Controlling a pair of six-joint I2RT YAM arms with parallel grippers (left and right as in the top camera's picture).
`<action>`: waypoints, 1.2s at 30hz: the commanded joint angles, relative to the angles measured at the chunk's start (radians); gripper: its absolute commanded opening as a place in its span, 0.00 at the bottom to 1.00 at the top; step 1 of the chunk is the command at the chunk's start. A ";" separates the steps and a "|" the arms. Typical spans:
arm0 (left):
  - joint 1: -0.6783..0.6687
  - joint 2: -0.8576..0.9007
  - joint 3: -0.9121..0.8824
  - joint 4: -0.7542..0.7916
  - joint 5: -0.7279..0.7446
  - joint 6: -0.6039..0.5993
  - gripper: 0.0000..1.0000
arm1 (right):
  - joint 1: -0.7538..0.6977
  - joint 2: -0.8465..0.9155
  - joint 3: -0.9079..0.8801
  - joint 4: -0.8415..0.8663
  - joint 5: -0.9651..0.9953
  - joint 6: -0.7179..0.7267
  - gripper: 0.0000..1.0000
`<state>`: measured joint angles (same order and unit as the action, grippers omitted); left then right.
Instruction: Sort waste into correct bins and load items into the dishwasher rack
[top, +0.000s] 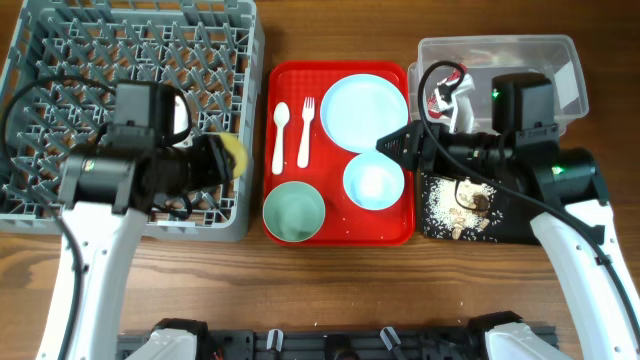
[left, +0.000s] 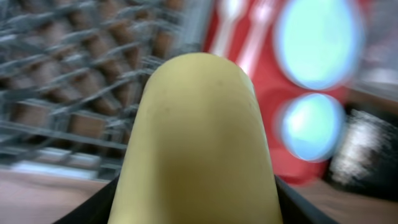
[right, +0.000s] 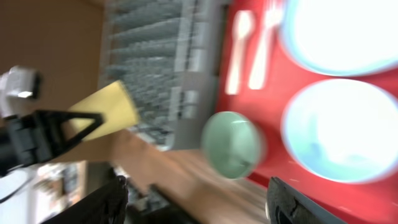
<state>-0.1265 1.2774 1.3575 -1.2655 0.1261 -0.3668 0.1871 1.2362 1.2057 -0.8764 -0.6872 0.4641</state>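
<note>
My left gripper (top: 220, 160) is shut on the small yellow cup (top: 236, 151) and holds it over the right edge of the grey dishwasher rack (top: 60, 60). The cup fills the left wrist view (left: 202, 143). My right gripper (top: 395, 145) is open and empty above the red tray, between the pale blue plate (top: 363, 105) and a pale blue bowl (top: 373, 181). A green bowl (top: 294, 212), white spoon (top: 280, 130) and fork (top: 306, 130) lie on the tray. The red wrapper (top: 447, 88) is in the clear tub (top: 560, 60). Food scraps (top: 455, 205) lie in the black tray (top: 510, 225).
The red serving tray (top: 335, 232) sits between the rack and the two bins. The wooden table (top: 330, 290) runs along the front. In the right wrist view the green bowl (right: 233, 143) lies between my open fingers (right: 199, 205), with the rack (right: 161, 56) beyond.
</note>
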 joint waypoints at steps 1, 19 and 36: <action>-0.001 0.099 -0.039 -0.030 -0.222 -0.064 0.58 | 0.013 0.003 -0.003 -0.007 0.166 -0.027 0.73; 0.032 0.264 0.024 -0.099 -0.094 -0.096 0.94 | 0.013 0.003 -0.003 -0.034 0.164 -0.095 0.73; 0.061 -0.187 0.347 -0.078 0.019 0.095 1.00 | 0.087 0.107 0.130 -0.187 0.295 -0.259 0.58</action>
<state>-0.0700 1.1164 1.6936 -1.3464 0.1303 -0.2920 0.2115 1.3006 1.3182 -1.0531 -0.3809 0.2131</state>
